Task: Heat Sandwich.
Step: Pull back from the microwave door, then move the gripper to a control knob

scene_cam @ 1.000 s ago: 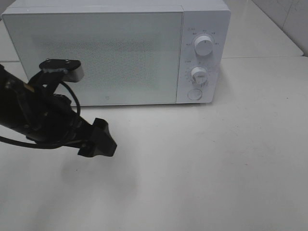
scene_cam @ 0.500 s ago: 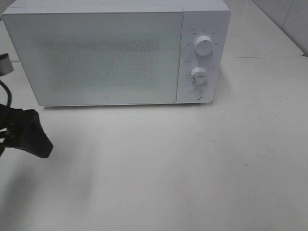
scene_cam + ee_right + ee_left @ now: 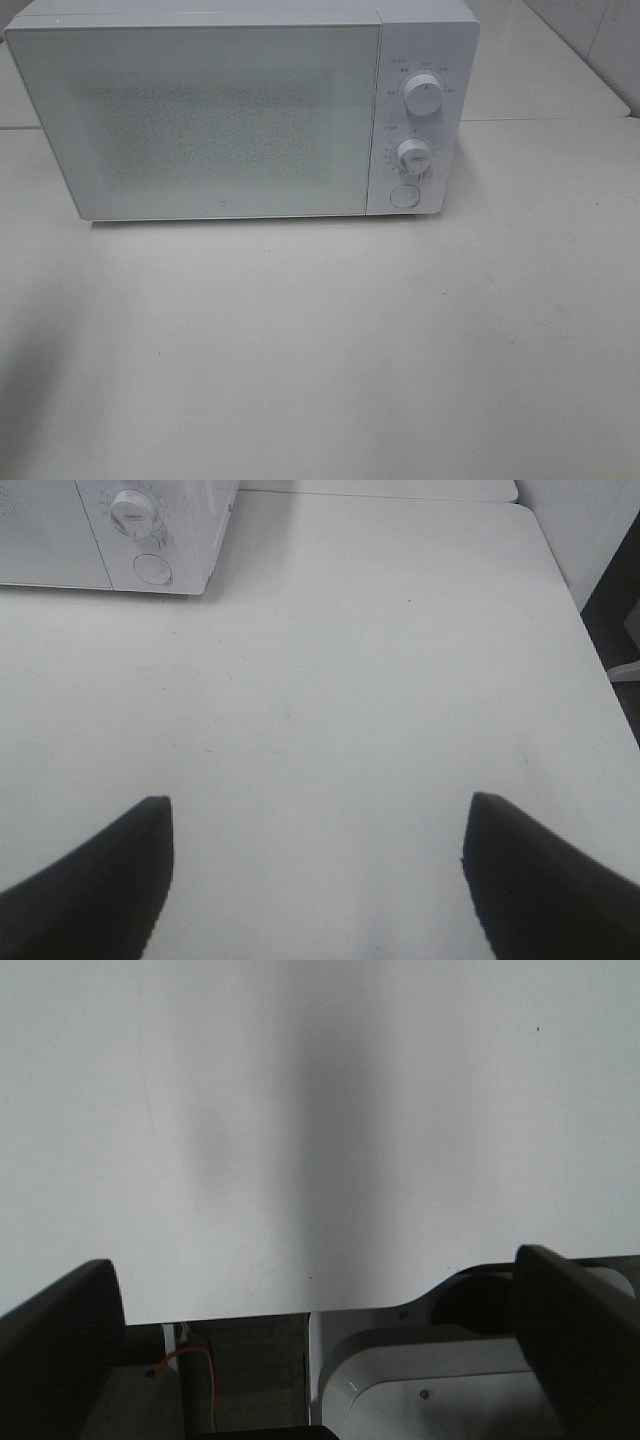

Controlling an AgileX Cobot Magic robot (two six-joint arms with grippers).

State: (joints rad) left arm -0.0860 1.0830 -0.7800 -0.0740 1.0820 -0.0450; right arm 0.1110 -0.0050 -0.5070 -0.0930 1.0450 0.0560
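Left gripper stands wide and empty over the bare tabletop, with the microwave outside its wrist view; right gripper is also spread wide with nothing between its fingers, in front of the microwave on the side with the dials; neither shows in the high view. Its door is shut; the sandwich appears nowhere, so it is either behind that speckled, opaque door or off-frame, I cannot tell which. If it is inside, loading looks done and setting the upper knob or lower knob probably remains; the dial markings are too small to read.
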